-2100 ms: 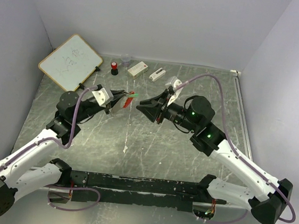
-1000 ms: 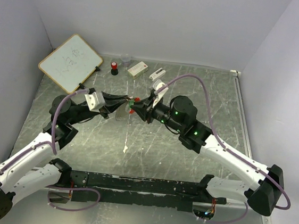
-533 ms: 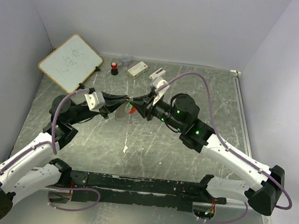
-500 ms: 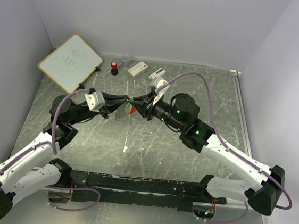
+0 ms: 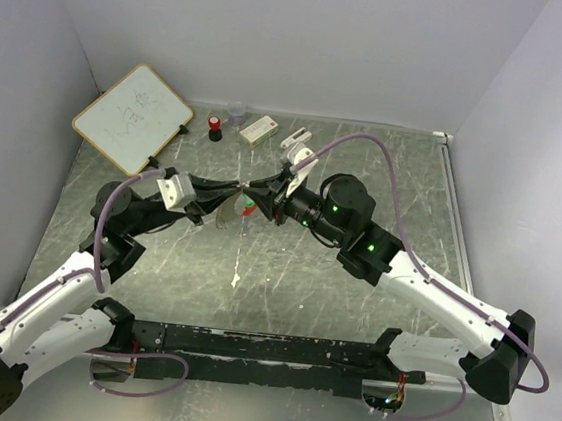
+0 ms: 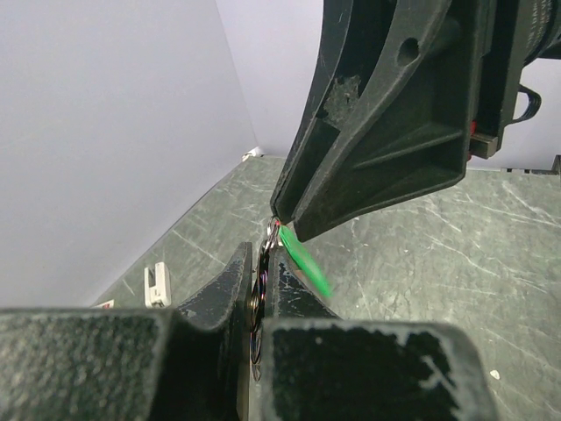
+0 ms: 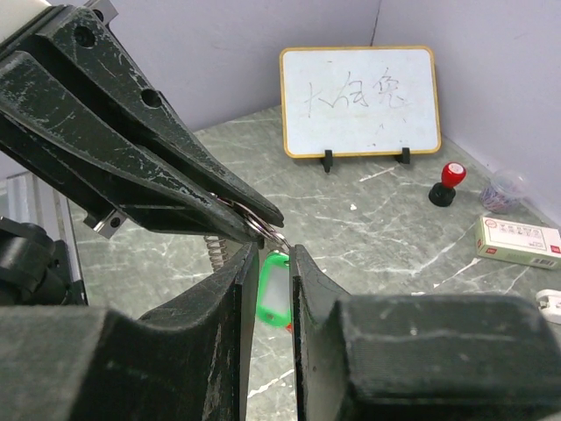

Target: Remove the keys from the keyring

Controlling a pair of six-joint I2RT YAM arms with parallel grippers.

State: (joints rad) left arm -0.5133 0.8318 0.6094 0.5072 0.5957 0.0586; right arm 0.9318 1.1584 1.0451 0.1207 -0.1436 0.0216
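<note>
The keyring point(image 7: 259, 227) sits pinched at the very tip of the left gripper point(image 7: 267, 215), whose two black jaws are clamped together on the thin silvery loop. It is held up off the table point(image 5: 285, 271), just ahead of the right gripper point(image 7: 273, 250). The green key point(image 7: 273, 294) hangs from the ring directly under the right gripper's fingertips, and the right wrist view shows it through the narrow slit between those fingers. From the left wrist it slants down and away from the ring, just below the other gripper's tip. The red key point(image 5: 248, 208) shows in the overhead view as a small red spot right beneath the point where the two grippers meet. The right gripper's jaws are drawn close, with only a thin gap, and its tip touches the ring or the top of the green key. Whether it actually grips either cannot be told. Farther out, beyond the left gripper's tip, a whiteboard point(image 7: 359, 101) stands upright by the wall. To its right are a red stamp point(image 7: 449, 180) and a white box point(image 7: 517, 239), well apart from both grippers.
</note>
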